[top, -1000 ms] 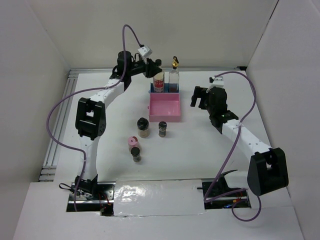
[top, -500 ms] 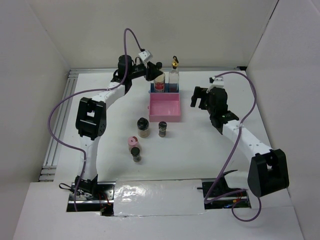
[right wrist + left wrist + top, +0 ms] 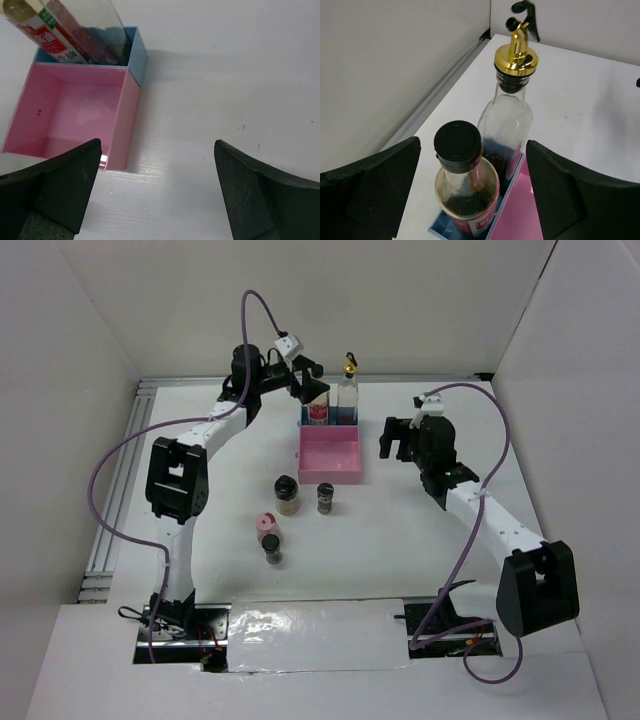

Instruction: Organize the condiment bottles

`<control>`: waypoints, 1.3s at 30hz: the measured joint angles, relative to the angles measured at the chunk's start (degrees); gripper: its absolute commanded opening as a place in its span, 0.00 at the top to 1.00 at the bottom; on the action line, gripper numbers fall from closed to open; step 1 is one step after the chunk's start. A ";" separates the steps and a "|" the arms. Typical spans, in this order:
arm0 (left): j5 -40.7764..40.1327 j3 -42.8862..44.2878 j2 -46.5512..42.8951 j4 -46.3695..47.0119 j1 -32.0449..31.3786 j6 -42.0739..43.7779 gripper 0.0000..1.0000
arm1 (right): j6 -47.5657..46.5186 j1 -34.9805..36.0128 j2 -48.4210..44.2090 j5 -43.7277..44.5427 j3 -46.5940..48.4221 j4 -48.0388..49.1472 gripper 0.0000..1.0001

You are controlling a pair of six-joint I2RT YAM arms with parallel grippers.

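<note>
Since a second ago the left gripper (image 3: 306,380) has let go: its black fingers (image 3: 370,185) now stand wide apart on both sides of the tall black-capped glass bottle (image 3: 465,190), which stands upright in the blue rectangular plastic tray (image 3: 140,50), just beside the tall clear glass bottle with gold spout (image 3: 506,125). Three small black-lidded jars (image 3: 286,493) (image 3: 325,497) (image 3: 272,550) and one small pink-lidded jar (image 3: 266,525) stand on the white table (image 3: 400,540), in front of the pink rectangular plastic tray (image 3: 120,110) and apart from it. The right gripper (image 3: 157,165) is also opened wide and holds nothing, above the table just to the right of the pink tray.
</note>
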 measured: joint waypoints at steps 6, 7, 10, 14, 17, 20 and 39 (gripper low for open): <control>-0.48 -4.44 -6.34 -2.75 0.00 0.22 0.01 | -3.50 0.74 -0.15 -5.05 1.49 -5.11 0.00; -0.61 -6.23 -8.31 -3.82 0.00 0.85 0.01 | -4.09 1.14 -0.28 -5.75 1.90 -6.12 0.00; -1.29 -12.31 -15.74 -6.71 0.00 2.99 0.01 | -5.68 2.89 -1.36 -7.67 3.08 -8.87 0.00; -3.67 -19.50 -27.96 -12.63 0.04 5.55 0.01 | -7.80 5.79 -4.09 -11.15 4.39 -11.32 0.31; -6.97 -24.72 -38.56 -17.94 0.39 5.99 0.07 | -9.75 8.98 -3.69 -15.21 7.93 -13.64 0.40; -9.70 -30.32 -49.42 -23.54 1.77 5.22 0.26 | -10.14 13.42 -1.18 -18.18 12.90 -15.80 0.00; -29.24 -62.12 -82.95 -44.17 14.43 -2.03 0.10 | -5.95 45.18 15.69 3.43 23.63 -25.33 0.26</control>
